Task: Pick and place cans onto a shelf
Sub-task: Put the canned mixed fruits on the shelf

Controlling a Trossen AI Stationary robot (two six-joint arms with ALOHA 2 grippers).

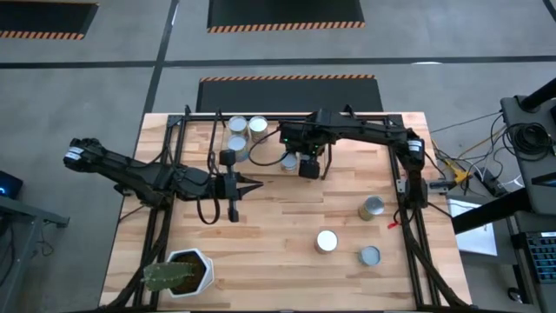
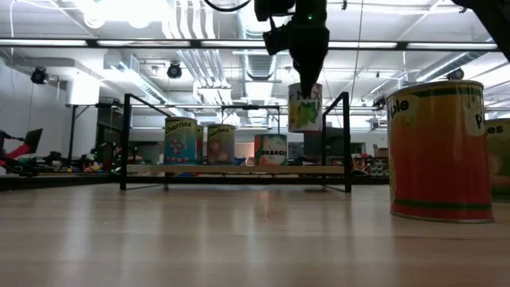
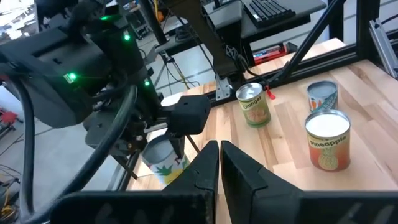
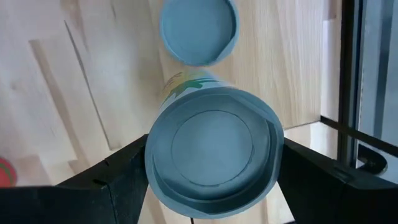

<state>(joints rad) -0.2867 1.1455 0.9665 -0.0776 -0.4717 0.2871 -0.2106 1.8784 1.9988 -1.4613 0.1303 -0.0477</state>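
The right gripper (image 1: 308, 165) is seen over the shelf (image 1: 347, 130) at the table's far edge, toward twelve o'clock in the high view, clamped on a can with a green label (image 2: 304, 108). In the low view that can is held clear above the shelf board (image 2: 239, 169), at about one o'clock from the orange-labelled can (image 2: 271, 150). In the right wrist view its grey top (image 4: 212, 151) is gripped between the two dark fingers (image 4: 118, 177), with another can top (image 4: 199, 30) just beyond it. Three cans are noted on the shelf board in the low view: one with a blue-green label (image 2: 181, 142), one beside it (image 2: 221, 144), and the orange-labelled one. Three more cans are left on the table toward four o'clock: one near the right frame (image 1: 373, 207), a white-topped one (image 1: 327, 241), and one nearest the front edge (image 1: 369, 255). The left gripper (image 1: 247, 185) is parked near table centre, fingers pressed together. A white plant pot (image 1: 191, 269) is logged at seven o'clock.
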